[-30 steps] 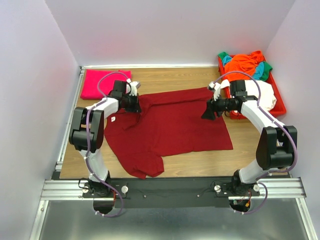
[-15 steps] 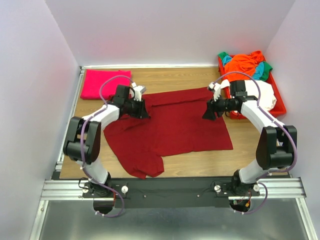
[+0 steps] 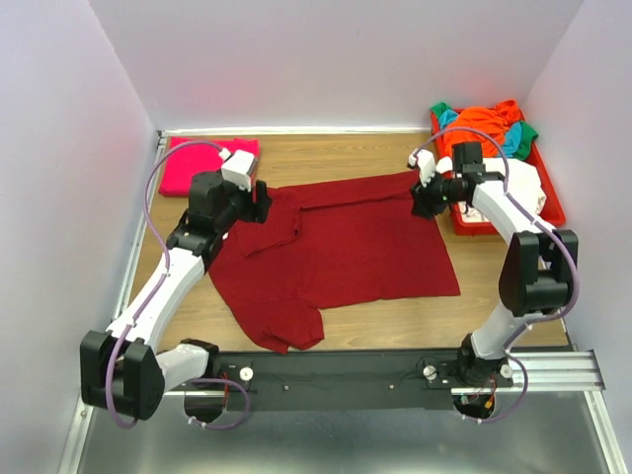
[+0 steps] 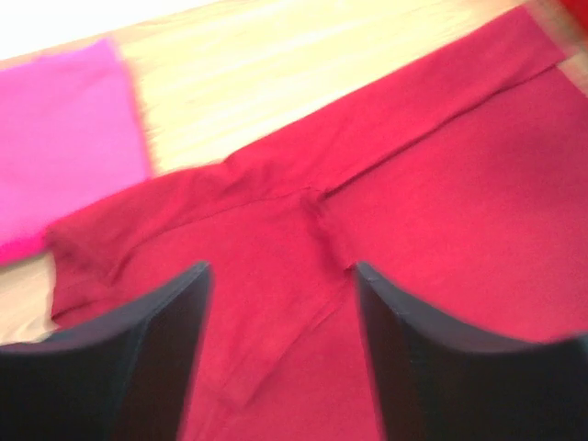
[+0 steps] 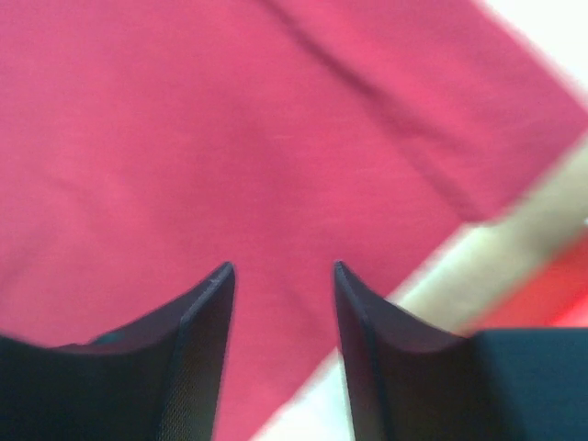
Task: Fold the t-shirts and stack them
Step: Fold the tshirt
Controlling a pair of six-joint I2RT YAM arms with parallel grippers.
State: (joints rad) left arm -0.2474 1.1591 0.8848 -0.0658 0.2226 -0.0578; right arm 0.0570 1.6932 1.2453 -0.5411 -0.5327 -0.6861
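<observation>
Both arms have shifted toward the top of the frame since a second ago. My left gripper point(image 3: 255, 201) now hangs over the upper-left edge of the maroon t-shirt point(image 3: 346, 247), near the folded pink t-shirt point(image 3: 193, 163). My right gripper point(image 3: 427, 199) sits over the shirt's upper-right corner, beside the red tray point(image 3: 551, 207). Both grippers are spread wide, gripping nothing. The maroon shirt lies flat mid-frame.

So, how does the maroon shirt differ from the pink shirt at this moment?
The maroon shirt lies spread out and wrinkled across the middle of the table; the pink shirt is folded into a neat rectangle at the far left corner. The maroon shirt covers far more table than the pink one. Both are plain cloth lying flat on it.
</observation>
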